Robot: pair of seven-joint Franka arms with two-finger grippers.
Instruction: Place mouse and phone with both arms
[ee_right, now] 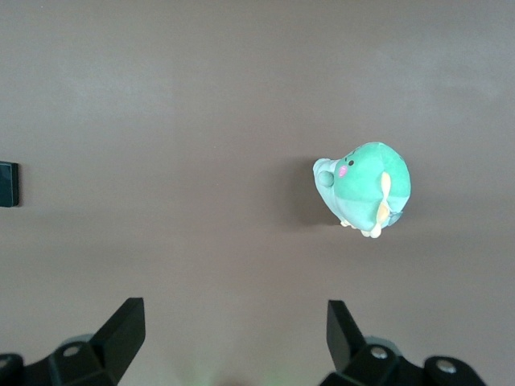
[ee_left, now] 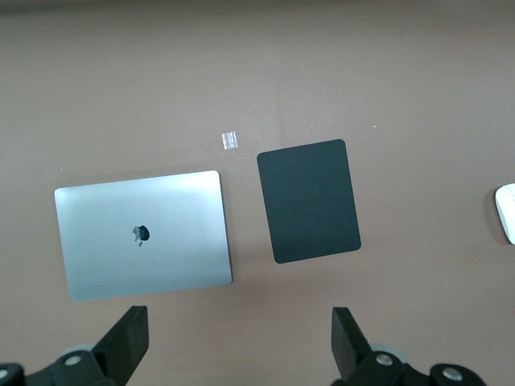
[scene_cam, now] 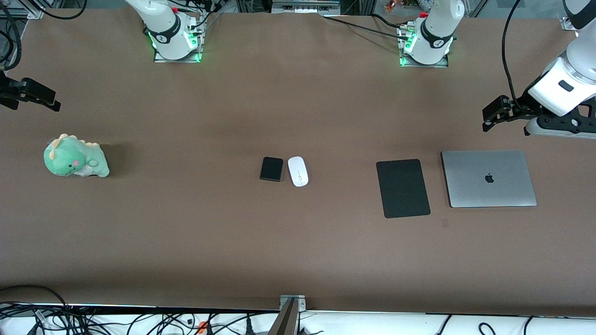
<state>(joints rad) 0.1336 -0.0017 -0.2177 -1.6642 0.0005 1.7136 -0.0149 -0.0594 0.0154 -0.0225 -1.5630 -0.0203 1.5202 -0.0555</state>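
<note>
Both arms parked high at the counter's ends, nothing picked yet.

Mouse (scene_cam: 298, 171) and phone (scene_cam: 271, 169) lie nearly touching mid-counter, phone toward the right arm's end. Left gripper (scene_cam: 486, 122) hangs w/ fingers (ee_left: 129, 342) wide over the left arm's end, above the laptop (scene_cam: 489, 178) and mouse pad (scene_cam: 402, 188); right gripper (scene_cam: 55, 104) is spread wide too, empty, over the right arm's end near the plush dino (scene_cam: 76, 157). Main risk: the two items sit so close that fingers coming down on one prob. nudge the other. Both arms hang still, far apart. The glossy mouse could slip from a pinch.
</note>
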